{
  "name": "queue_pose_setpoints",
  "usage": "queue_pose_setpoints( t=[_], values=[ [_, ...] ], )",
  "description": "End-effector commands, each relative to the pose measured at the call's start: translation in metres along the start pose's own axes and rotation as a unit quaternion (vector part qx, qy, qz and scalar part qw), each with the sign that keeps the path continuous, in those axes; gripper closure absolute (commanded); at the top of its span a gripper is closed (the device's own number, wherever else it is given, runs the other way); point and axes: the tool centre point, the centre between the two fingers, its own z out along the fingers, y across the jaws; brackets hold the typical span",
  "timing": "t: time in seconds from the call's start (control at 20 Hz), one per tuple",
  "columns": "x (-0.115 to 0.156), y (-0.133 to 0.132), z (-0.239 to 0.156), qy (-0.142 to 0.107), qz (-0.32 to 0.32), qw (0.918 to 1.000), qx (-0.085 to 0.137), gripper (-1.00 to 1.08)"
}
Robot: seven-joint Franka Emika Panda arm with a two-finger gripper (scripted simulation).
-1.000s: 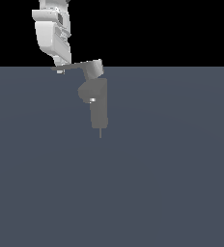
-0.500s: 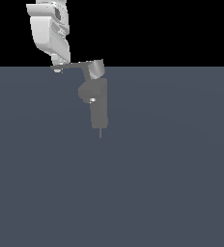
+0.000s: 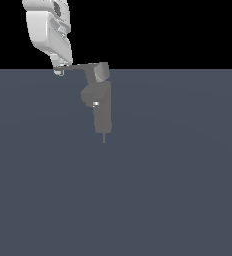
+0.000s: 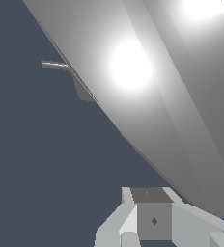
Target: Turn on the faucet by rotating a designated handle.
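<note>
Gripper (image 3: 59, 71) of the glossy white robot arm (image 3: 45, 27) sits at the far tip of the thin, flat grey lever handle (image 3: 78, 66), near the back edge of the dark slate floor (image 3: 178, 175); whether its fingers are apart or together cannot be told from either view. The handle juts toward the exterior view's left from a blocky grey cap (image 3: 101, 72) atop the small matte grey faucet column (image 3: 102, 110), which bears a rounded bulge, a bright spot (image 3: 95, 104) and a thin pin (image 3: 104, 137).

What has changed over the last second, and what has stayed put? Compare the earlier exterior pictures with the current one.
The gripper drifted toward the exterior view's left, staying at the tip of the handle. The handle swung with it, its cap turning slightly and its tip ending a little higher. Nothing was visibly grasped or released. The faucet column, its bright spot and its pin did not move.
</note>
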Motion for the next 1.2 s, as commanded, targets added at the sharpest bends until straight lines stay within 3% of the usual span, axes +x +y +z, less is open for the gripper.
queue_pose_setpoints(
  t=[0.0, 1.15],
  values=[
    [-0.004, 0.010, -0.002, 0.000, -0.003, 1.0000, 0.000, 1.08],
    [0.040, 0.057, 0.000, 0.001, -0.002, 1.0000, -0.001, 1.08]
  ],
)
